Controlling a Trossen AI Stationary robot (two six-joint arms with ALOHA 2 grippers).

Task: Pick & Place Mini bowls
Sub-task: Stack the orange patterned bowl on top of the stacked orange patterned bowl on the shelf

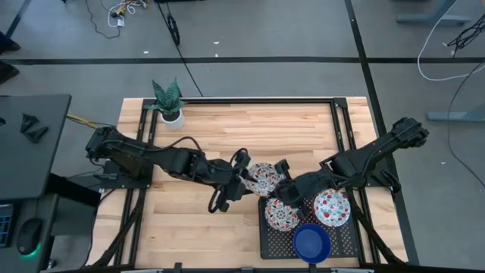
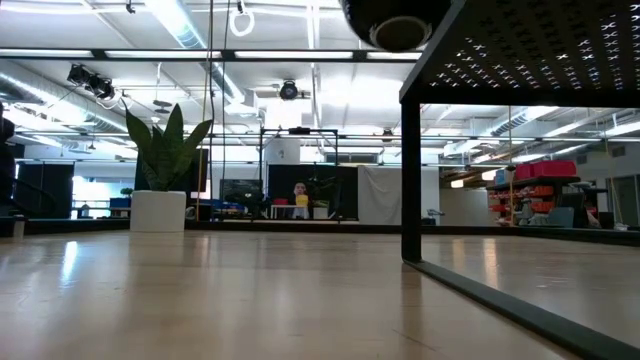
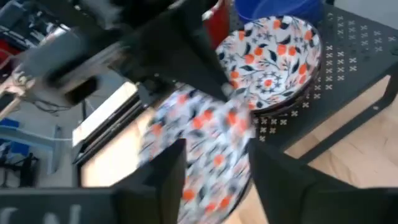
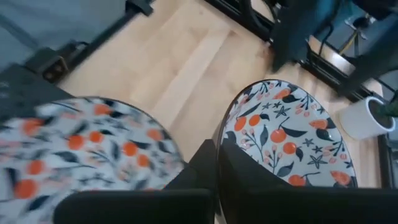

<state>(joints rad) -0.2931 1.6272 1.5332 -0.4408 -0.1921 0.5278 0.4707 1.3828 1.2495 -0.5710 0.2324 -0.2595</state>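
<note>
My right gripper (image 1: 282,173) is clamped on the rim of the floral bowl (image 1: 261,179), held between both arms. My left gripper (image 1: 241,180) stands open beside it; the black rack (image 1: 267,236) lies toward my right arm.

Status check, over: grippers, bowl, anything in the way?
Right gripper shut on rim of the floral bowl. Left gripper open, fingers either side of it. Bowl at edge of the rack; no obstruction seen.
</note>
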